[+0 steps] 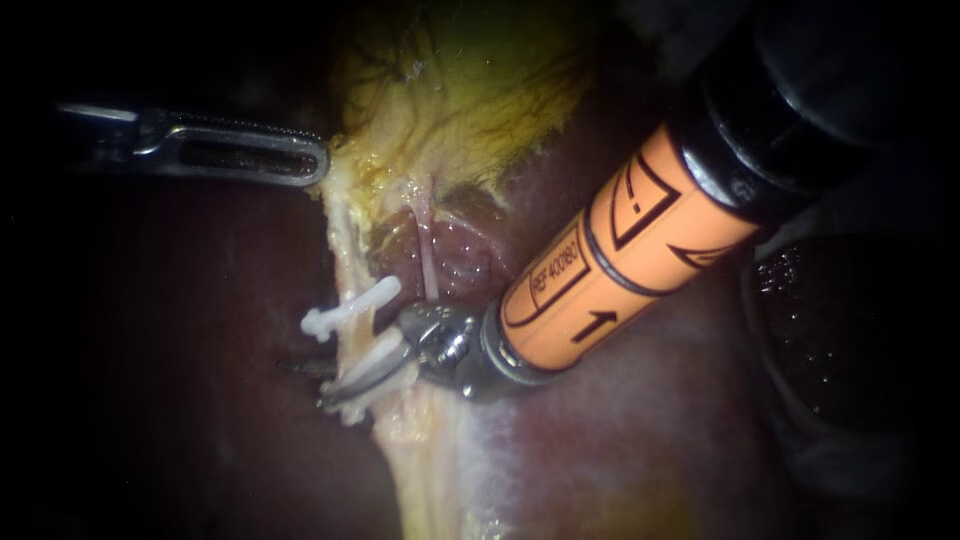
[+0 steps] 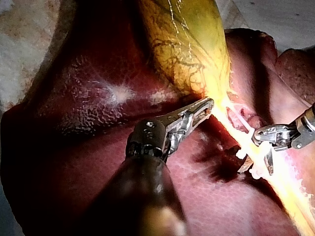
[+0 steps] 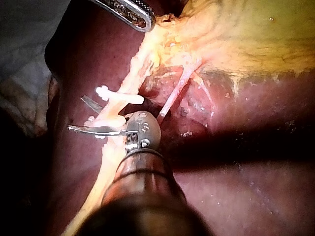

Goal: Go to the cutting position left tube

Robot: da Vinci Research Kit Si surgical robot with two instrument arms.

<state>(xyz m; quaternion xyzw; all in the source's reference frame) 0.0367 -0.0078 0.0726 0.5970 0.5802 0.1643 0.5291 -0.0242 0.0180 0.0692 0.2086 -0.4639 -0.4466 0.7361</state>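
Two instruments meet over the tissue in the endoscope view. My left instrument (image 1: 315,160) comes in level, its slotted jaws lying together and pinching the pale edge of the gallbladder (image 1: 460,100). From that edge the left tube (image 1: 343,250) runs down across the dark liver (image 1: 200,350) as a pale yellowish cord. One white clip (image 1: 350,305) sits across it, and a second clip (image 1: 375,360) lies just below. My right instrument (image 1: 320,385) slants in from the upper right, with its thin blades parted at the level of the lower clip and the cord between them. A thinner pink right tube (image 1: 428,255) hangs just beside the left one, clear of the blades.

Seen from the left wrist, that instrument's jaws are closed where the yellow gallbladder narrows into the bright cord. Ahead of them, my right instrument's two blades stand apart, one on each side of the cord, close to the white clips.

From the right wrist, the blades spread ahead of the wrist joint with a plain gap between them. The clipped cord passes through this gap, and one clip lies just beyond the farther blade. Whether either blade touches the cord I cannot tell.
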